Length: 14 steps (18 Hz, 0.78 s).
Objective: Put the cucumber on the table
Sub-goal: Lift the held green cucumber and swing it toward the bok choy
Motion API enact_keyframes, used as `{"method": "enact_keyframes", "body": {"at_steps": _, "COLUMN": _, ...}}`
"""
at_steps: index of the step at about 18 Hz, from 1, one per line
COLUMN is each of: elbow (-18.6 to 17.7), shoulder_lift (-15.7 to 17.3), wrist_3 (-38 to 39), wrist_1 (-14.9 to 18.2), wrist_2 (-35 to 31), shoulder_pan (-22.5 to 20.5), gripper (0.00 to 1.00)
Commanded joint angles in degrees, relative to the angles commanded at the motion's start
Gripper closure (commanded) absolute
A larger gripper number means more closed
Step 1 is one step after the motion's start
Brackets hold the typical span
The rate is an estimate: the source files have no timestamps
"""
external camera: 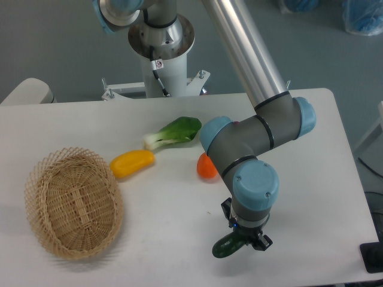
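Observation:
The cucumber (227,246) is a small dark green glossy piece near the front edge of the white table (167,233). My gripper (244,237) points down over it at the front right. Its fingers close around the cucumber's right end, and the left end sticks out to the lower left. The cucumber is held clear of the tabletop.
A woven wicker basket (73,202) lies at the front left. A yellow pepper (132,162), a leafy bok choy (174,132) and an orange vegetable (207,167) lie mid-table behind the gripper. The robot base (160,60) stands at the back.

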<state>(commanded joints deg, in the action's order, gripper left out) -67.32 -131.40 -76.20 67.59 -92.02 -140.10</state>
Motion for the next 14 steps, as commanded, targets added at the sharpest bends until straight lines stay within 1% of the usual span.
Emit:
{"method": "enact_keyframes", "body": {"at_steps": 3, "elbow": -0.5, "shoulder_lift": 0.7, "wrist_3": 0.2, "wrist_1": 0.3, "wrist_2": -0.1, "shoulder_pan": 0.0, "gripper": 0.95}}
{"method": "enact_keyframes", "body": {"at_steps": 5, "elbow": -0.2, "shoulder_lift": 0.9, "wrist_3": 0.8, "wrist_1": 1.7, "wrist_2": -2.5, "shoulder_pan": 0.2, "gripper": 0.95}}
{"method": "enact_keyframes", "body": {"at_steps": 7, "elbow": 0.0, "shoulder_lift": 0.9, "wrist_3": 2.1, "wrist_1": 2.5, "wrist_2": -5.6, "shoulder_pan": 0.3, "gripper": 0.95}}
{"method": "enact_keyframes", "body": {"at_steps": 10, "elbow": -0.9, "shoulder_lift": 1.7, "wrist_3": 4.8, "wrist_1": 4.2, "wrist_2": -6.0, "shoulder_pan": 0.2, "gripper": 0.96}}
{"method": "enact_keyframes", "body": {"at_steps": 11, "elbow": -1.9, "shoulder_lift": 1.9, "wrist_3": 5.1, "wrist_1": 4.4, "wrist_2": -6.0, "shoulder_pan": 0.0, "gripper": 0.98}}
{"method": "enact_keyframes", "body": {"at_steps": 14, "elbow": -6.5, "shoulder_lift": 4.3, "wrist_3": 5.3, "wrist_1": 4.1, "wrist_2": -6.1, "shoulder_pan": -0.7, "gripper": 0.99}}
